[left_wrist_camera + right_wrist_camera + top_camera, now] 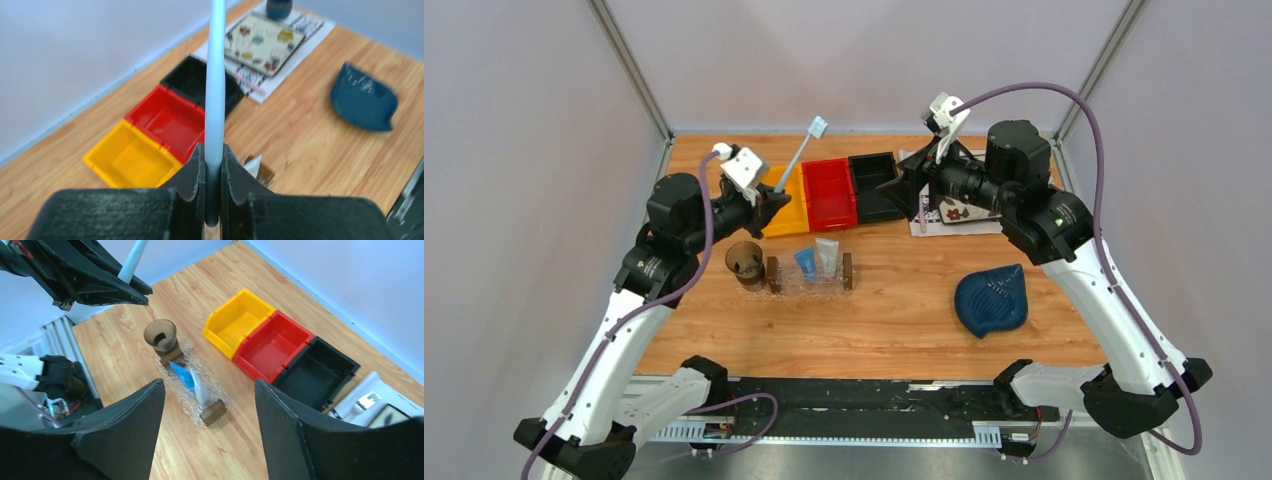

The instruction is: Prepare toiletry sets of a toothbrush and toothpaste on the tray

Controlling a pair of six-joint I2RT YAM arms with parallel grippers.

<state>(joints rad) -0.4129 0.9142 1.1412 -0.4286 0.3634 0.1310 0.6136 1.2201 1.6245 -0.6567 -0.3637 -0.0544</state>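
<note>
The toothbrush (796, 160) is gripped at the butt of its pale blue handle by the left claw (772, 203). The jaws are closed flat against the handle, so the brush is kept stiff and pointed up and away, with the bristle head at the far end. It is held clear of the table (904, 310), seen over the yellow bin (786, 210), apparently so that it can be handed across to the right claw without catching the brown cup (745, 263) that stands just left of the tray.

The clear tray is set on the table on the near side of the yellow bin. Both toothpaste tubes are already laid in it side by side, the blue tube (805, 262) on the left and the white-grey tube (827, 256) on the right. The toothbrush is therefore judged to be the piece missing from the set.

The right claw (209, 385) is spread wide and empty. It is raised above the table towards the middle at the back, near the black bin (872, 185), and nothing is touched by it
</note>
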